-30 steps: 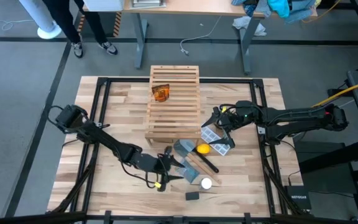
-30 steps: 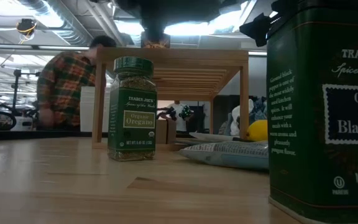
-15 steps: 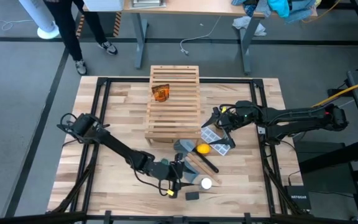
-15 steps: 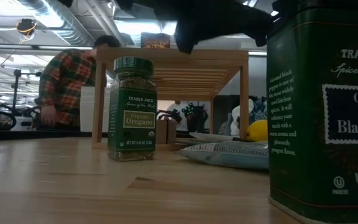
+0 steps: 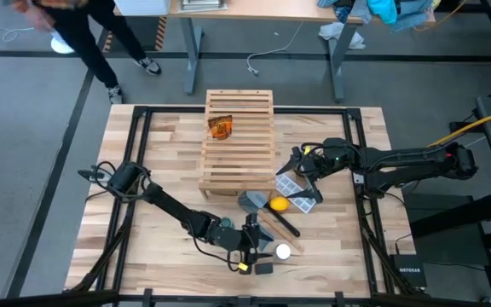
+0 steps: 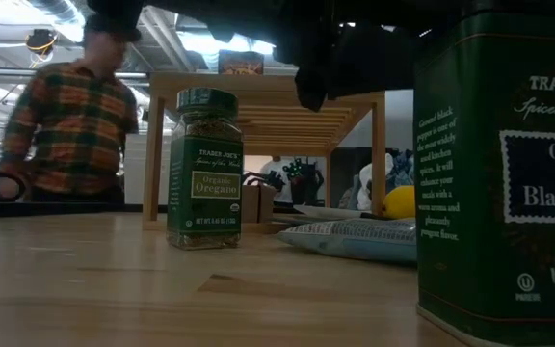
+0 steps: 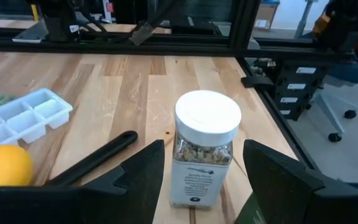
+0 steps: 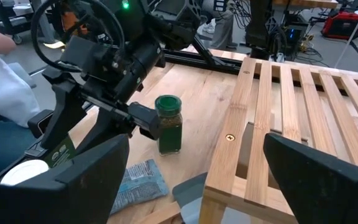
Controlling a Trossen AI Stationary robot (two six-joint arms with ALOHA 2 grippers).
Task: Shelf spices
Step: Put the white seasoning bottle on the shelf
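Observation:
The white-capped bottle (image 7: 207,149) stands upright on the table near the front edge (image 5: 282,251). My left gripper (image 5: 257,245) is open just in front of the bottle. Its fingers (image 7: 143,174) flank the bottle without touching it. The black box (image 5: 264,268) stands beside them. The green-lidded jar (image 8: 168,124) stands on the table in front of the shelf (image 5: 237,141). An orange-brown bag (image 5: 220,128) sits on the shelf's top slats. My right gripper (image 5: 301,175) waits open to the right of the shelf.
A lemon (image 5: 277,205), a white ice tray (image 5: 297,186), a grey packet (image 5: 251,203) and a black-handled utensil (image 5: 281,224) lie between the shelf and the bottle. A person in a plaid shirt (image 6: 75,125) moves beyond the far edge.
My left gripper has gone toward the table's right and near edges and down, up to the white-capped bottle, staying open. The person behind the table has walked to the left.

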